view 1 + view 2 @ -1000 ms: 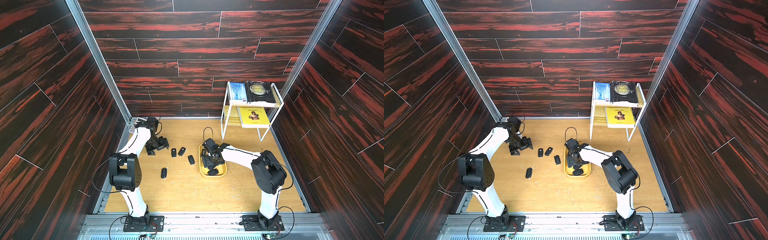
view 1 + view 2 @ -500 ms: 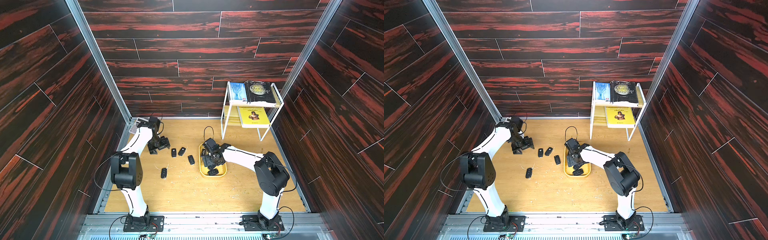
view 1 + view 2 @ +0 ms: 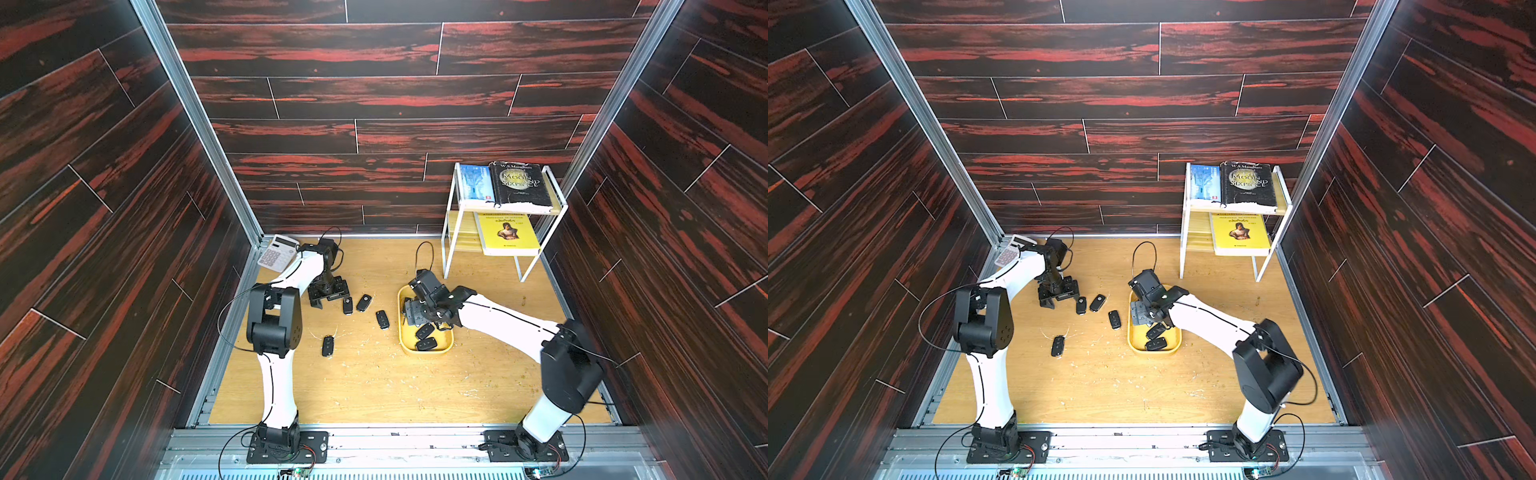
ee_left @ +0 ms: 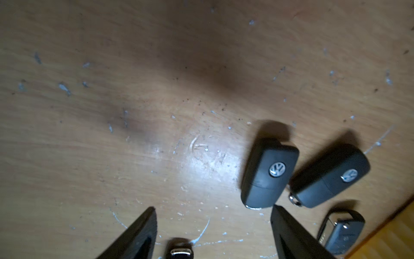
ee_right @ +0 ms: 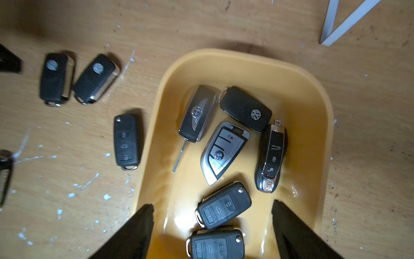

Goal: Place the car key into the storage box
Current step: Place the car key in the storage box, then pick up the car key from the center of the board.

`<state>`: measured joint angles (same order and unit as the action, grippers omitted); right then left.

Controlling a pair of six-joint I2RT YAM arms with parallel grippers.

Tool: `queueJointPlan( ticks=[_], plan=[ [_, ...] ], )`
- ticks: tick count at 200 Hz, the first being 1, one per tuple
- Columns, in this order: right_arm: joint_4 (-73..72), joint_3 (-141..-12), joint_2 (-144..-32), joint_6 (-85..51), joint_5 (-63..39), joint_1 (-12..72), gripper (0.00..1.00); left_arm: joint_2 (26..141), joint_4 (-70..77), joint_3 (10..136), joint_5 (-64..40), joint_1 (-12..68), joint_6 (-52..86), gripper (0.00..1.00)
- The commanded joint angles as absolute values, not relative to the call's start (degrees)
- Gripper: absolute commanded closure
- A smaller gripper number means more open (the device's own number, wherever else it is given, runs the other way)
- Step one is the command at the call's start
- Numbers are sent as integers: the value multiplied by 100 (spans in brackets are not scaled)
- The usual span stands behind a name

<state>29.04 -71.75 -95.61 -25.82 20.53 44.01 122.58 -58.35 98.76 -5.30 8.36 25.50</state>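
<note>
**Beneath Open Jaws: Keys Inside the Tray and Out**

Between the spread fingertips of the right gripper [image 5: 212,203], which is gripping nothing, two black button-faced plastic key fobs [image 5: 224,205] are lying in the shallow yellow plastic storage box [image 5: 313,107]. Beyond them, four more fobs [image 5: 224,152] are resting in the same tray. The left gripper [image 4: 213,207] is likewise standing wide and empty over the scuffed wooden tabletop [image 4: 134,89]. Just past one of its fingertips, a black Volkswagen-badged car key [image 4: 270,172] is lying on the wood outside the box, with a similar key [image 4: 329,177] just beside it.
</note>
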Motion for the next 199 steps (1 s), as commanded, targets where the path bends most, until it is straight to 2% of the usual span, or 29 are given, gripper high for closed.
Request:
queueJointPlan(
  ticks=[1, 130, 176, 199],
  plan=[
    [2611, -6980, -9131, -2601, 2110, 4430, 13, 12311, -5789, 10033, -424, 904, 2484, 17],
    [2695, -6816, -8794, -2522, 1973, 4435, 12, 12956, -5865, 10617, 160, 1311, 2355, 19],
    [2735, -6785, -8712, -2516, 2030, 4430, 12, 13115, -5899, 10661, 168, 1323, 2337, 33],
    [2734, -6785, -8728, -2520, 2022, 4430, 12, 13092, -5888, 10590, 132, 1328, 2338, 36]
  ],
)
